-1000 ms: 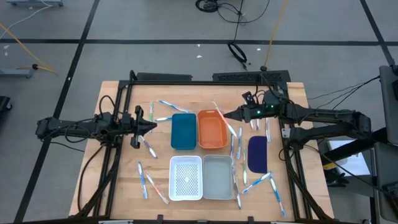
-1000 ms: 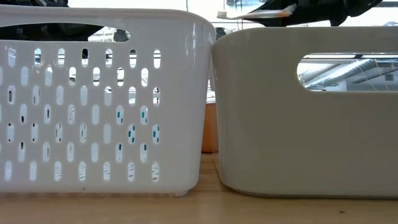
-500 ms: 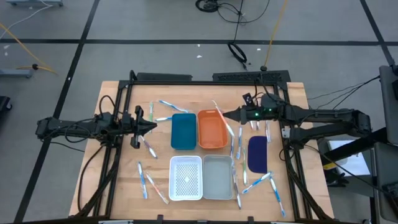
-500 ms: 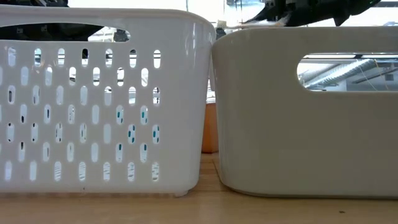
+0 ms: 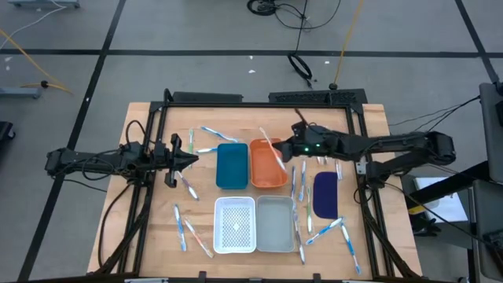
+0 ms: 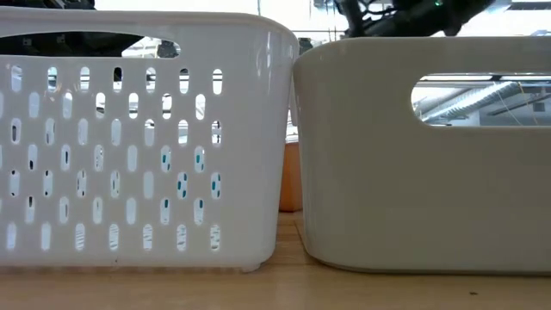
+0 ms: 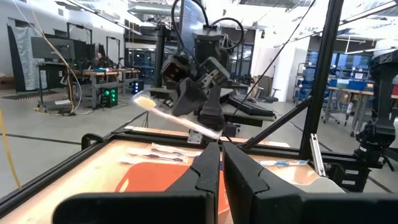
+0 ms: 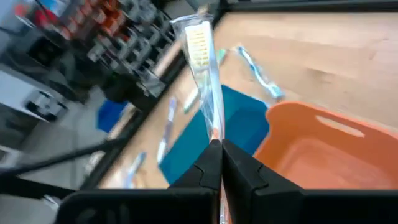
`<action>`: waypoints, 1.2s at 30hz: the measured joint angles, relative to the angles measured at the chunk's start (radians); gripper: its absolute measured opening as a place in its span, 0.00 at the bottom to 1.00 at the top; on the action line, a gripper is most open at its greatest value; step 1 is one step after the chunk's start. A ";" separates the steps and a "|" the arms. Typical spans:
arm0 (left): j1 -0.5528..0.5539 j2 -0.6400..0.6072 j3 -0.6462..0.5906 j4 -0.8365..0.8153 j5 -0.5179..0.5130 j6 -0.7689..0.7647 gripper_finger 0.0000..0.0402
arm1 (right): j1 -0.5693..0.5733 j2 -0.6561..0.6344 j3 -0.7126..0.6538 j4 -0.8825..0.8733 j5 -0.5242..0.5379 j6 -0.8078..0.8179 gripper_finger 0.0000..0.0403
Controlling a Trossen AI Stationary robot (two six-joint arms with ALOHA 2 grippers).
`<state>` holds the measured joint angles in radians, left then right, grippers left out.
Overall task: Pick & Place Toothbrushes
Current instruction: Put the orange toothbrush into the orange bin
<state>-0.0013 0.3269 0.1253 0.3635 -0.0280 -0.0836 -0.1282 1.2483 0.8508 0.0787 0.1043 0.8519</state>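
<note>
Above the orange tray, the right gripper holds a wrapped toothbrush, its fingers pressed together on the handle, with the bristle end pointing away from the wrist. One second ago this gripper sat at the tray's right rim; it has since travelled leftward, so the toothbrush now hangs over the tray's interior, clear of the floor of the tray. From the left wrist view, the same toothbrush appears tilted, raised above the orange surface. Beside the teal tray, the left gripper has stayed where it was, fingers together and holding nothing. Loose toothbrushes remain scattered on the wooden table, unchanged: several lie left of the white perforated tray, others lie right of the grey tray, near the dark blue pad.
</note>
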 joint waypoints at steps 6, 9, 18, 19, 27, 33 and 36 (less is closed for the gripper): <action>0.000 0.000 0.000 0.000 0.000 -0.004 0.05 | 0.020 0.092 0.118 -0.227 0.111 -0.060 0.00; 0.000 0.000 0.000 0.000 0.000 -0.004 0.05 | 0.020 0.134 0.143 -0.264 0.151 -0.060 0.00; 0.000 0.000 0.000 0.001 0.000 -0.004 0.05 | 0.022 0.239 0.145 -0.255 0.101 -0.035 0.00; 0.000 0.000 0.000 0.000 0.000 -0.004 0.05 | 0.023 0.248 0.145 -0.243 0.101 -0.042 0.00; 0.000 0.000 0.000 0.000 0.000 -0.003 0.05 | 0.025 0.258 0.145 -0.237 0.105 -0.053 0.00; 0.000 0.000 0.000 0.000 0.000 -0.003 0.05 | 0.026 0.291 0.145 -0.222 0.104 -0.053 0.00; 0.000 0.000 0.000 0.000 0.000 -0.003 0.05 | 0.026 0.317 0.144 -0.218 0.103 -0.053 0.00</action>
<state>-0.0013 0.3267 0.1253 0.3640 -0.0280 -0.0863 -0.1024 1.5653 0.9949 -0.1395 0.2076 0.7994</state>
